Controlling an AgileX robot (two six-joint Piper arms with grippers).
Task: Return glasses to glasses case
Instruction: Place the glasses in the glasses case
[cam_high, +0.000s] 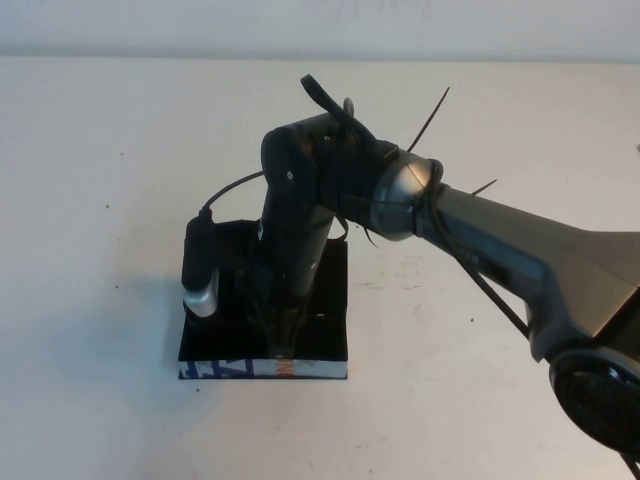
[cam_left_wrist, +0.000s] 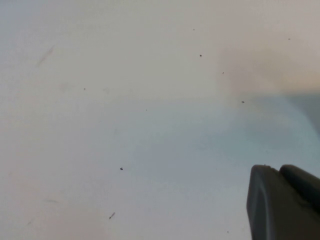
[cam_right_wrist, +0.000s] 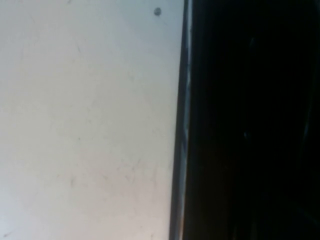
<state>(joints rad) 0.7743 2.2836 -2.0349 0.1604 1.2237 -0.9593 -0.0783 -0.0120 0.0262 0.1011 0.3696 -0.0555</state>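
Observation:
The glasses case (cam_high: 328, 300) lies open on the white table, a black box whose white near side (cam_high: 225, 370) carries blue and orange print. My right arm reaches steeply down into it, and the right gripper (cam_high: 283, 335) sits low inside against the black lining. The glasses are hidden; nothing of them shows under the arm or against the dark interior. In the right wrist view the case's black edge (cam_right_wrist: 182, 125) runs beside bare table. My left gripper (cam_left_wrist: 277, 169) hangs over bare table, out of the high view, its dark fingers (cam_left_wrist: 265, 205) shut with nothing between them.
The right arm's grey forearm (cam_high: 520, 250) crosses the table from the right, with loose black cable ties (cam_high: 428, 118) sticking out near the wrist. The wrist camera (cam_high: 200, 270) hangs beside the case's left part. White table (cam_high: 110, 200) surrounds the case.

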